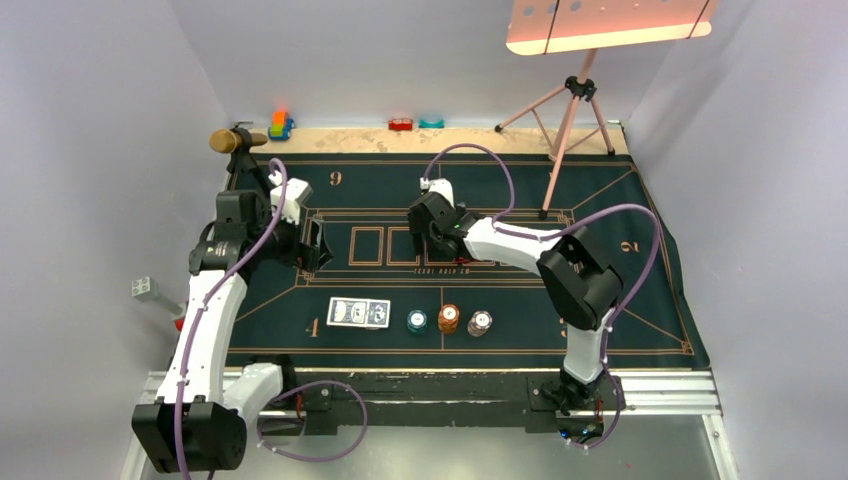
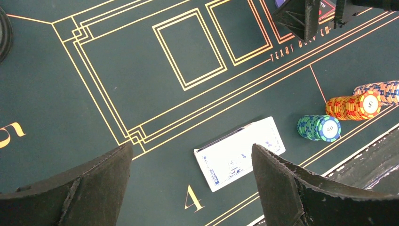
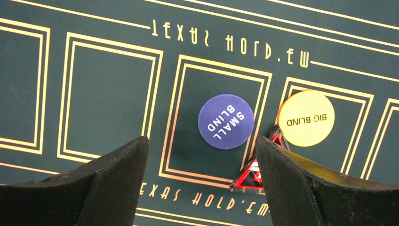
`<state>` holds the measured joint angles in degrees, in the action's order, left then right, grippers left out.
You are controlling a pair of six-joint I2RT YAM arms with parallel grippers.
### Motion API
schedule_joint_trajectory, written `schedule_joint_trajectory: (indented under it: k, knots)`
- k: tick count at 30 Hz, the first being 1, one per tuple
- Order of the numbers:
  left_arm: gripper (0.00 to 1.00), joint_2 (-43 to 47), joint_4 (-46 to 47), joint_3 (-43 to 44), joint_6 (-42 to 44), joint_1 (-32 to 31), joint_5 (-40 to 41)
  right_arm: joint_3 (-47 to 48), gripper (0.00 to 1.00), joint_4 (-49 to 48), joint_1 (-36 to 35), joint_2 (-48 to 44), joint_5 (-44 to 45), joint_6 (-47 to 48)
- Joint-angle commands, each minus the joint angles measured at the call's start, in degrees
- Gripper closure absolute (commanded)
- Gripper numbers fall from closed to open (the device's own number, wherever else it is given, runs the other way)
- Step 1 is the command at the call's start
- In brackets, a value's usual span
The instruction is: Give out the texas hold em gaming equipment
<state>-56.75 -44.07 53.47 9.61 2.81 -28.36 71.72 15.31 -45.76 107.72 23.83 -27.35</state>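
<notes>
A blue-backed deck of playing cards [image 1: 358, 313] lies near the mat's front edge, by the number 4. To its right stand three chip stacks: teal [image 1: 416, 321], orange-brown [image 1: 448, 318] and white-grey striped [image 1: 479, 323]. My left gripper [image 2: 190, 149] hovers open above the mat, with the deck [image 2: 240, 153] just inside its right finger and nothing held. My right gripper [image 3: 201, 142] hangs open over the centre boxes. Below it lie the navy "small blind" disc [image 3: 226, 121], the yellow "big blind" disc [image 3: 306, 118] and a red triangle [image 3: 251, 175] partly hidden by the right finger.
The dark green gold-lined mat [image 1: 640, 290] covers the table. A pink tripod [image 1: 570, 110] stands at the back right with one leg on the mat. Small colourful toys [image 1: 281, 124] and a brown cylinder [image 1: 230, 140] sit along the back edge.
</notes>
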Motion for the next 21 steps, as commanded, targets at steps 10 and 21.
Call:
schedule_joint_trajectory:
  k: [10,21]
  knots:
    - [0.00,2.7,2.8,-0.8,-0.7,-0.1,-0.3,2.6,0.14,-2.1,2.6,5.0,-3.5,-0.1]
    - [0.00,3.1,3.1,-0.7,-1.0,-0.1,1.2,3.4,0.36,-1.0,2.5,7.1,-4.4,-0.7]
